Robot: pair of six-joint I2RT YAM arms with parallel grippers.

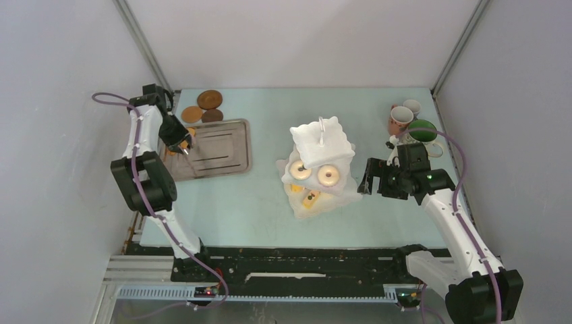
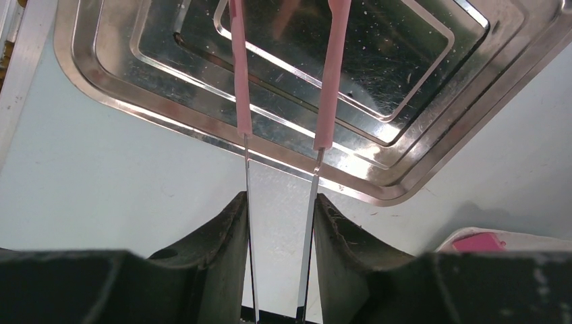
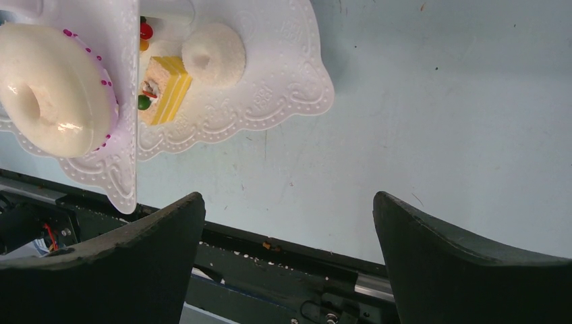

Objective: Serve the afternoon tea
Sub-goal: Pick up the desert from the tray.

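Note:
The white three-tier stand (image 1: 322,138) is at mid-table, with two donuts (image 1: 301,171) on its middle tier and a yellow cake (image 1: 311,199) on the bottom tier. In the right wrist view a pale donut (image 3: 54,81) and a yellow cake (image 3: 165,88) sit on the stand (image 3: 270,101). My right gripper (image 1: 367,183) (image 3: 290,202) hangs open and empty just right of the stand. My left gripper (image 1: 181,143) (image 2: 280,199) is shut on the pink tongs (image 2: 330,81), whose arms reach out over the grey tray (image 2: 432,155). Orange biscuit pieces (image 1: 191,132) show beside it.
Three brown coasters (image 1: 210,99) lie behind the grey tray (image 1: 222,145) at the back left. A pink mug (image 1: 401,118), a small pale mug (image 1: 412,106) and a green-inside mug (image 1: 422,131) stand at the back right, behind my right arm.

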